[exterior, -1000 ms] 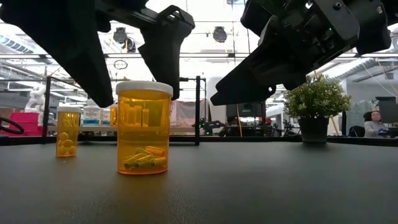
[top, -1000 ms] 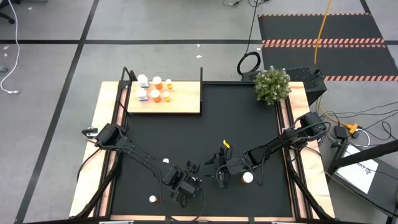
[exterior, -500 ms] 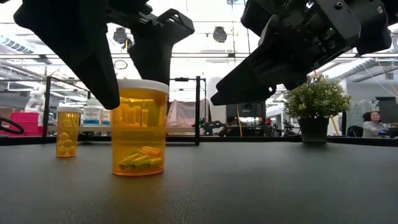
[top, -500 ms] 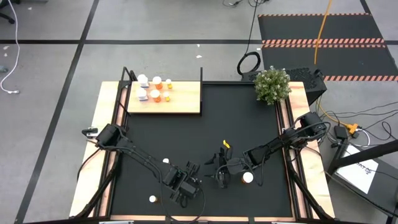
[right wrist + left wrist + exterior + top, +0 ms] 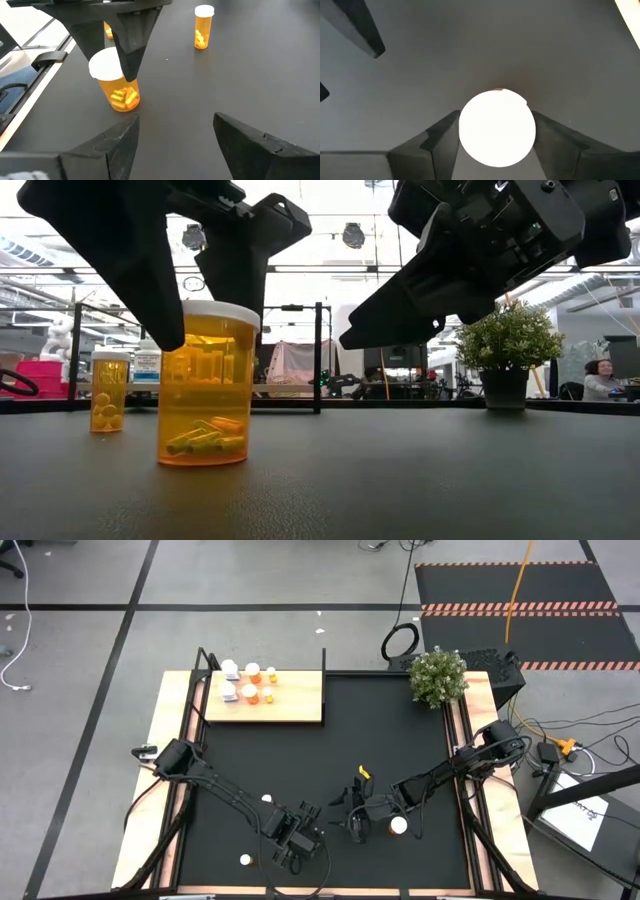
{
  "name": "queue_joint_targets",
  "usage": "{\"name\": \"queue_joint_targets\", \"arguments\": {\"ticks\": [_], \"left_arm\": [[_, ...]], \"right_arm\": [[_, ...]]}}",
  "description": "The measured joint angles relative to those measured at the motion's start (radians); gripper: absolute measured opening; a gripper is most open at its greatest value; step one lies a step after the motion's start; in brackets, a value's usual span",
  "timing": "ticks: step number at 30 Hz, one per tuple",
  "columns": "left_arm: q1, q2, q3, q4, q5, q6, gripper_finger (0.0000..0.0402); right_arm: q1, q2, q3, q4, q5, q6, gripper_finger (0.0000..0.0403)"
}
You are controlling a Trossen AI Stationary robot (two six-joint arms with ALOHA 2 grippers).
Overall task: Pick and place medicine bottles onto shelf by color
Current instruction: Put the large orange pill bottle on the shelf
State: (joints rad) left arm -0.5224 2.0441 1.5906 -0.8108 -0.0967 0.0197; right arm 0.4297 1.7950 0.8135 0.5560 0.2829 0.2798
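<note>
Straddling a wide orange pill bottle [image 5: 205, 385], the left gripper [image 5: 496, 137] has both fingers against its white cap. Beside it the right gripper [image 5: 175, 140] hangs open, empty.

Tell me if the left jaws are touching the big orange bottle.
Touching. Left wrist view: both left fingers press the bottle at its white cap, no gap.

From above, the left gripper [image 5: 297, 843] covers the big orange bottle [image 5: 204, 385] beneath it. Bottles on the shelf [image 5: 290, 705] are too small to count surely. In the left wrist view, only that bottle's white cap [image 5: 497, 128] shows; its body is hidden.
</note>
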Motion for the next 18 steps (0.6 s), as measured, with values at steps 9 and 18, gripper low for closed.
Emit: {"name": "queue_joint_targets", "arguments": {"ticks": [9,18], "left_arm": [[-0.002,-0.007,0.0,-0.005,0.003,0.002,0.0205],[0.001,-0.09,0.0,-0.069,0.01,0.023,0.0233]], "right_arm": [[0.0,0.0,0.0,0.0,0.0,0.0,0.0249],[0.0,0.0,0.0,-0.001,0.0,0.0,0.0249]]}}
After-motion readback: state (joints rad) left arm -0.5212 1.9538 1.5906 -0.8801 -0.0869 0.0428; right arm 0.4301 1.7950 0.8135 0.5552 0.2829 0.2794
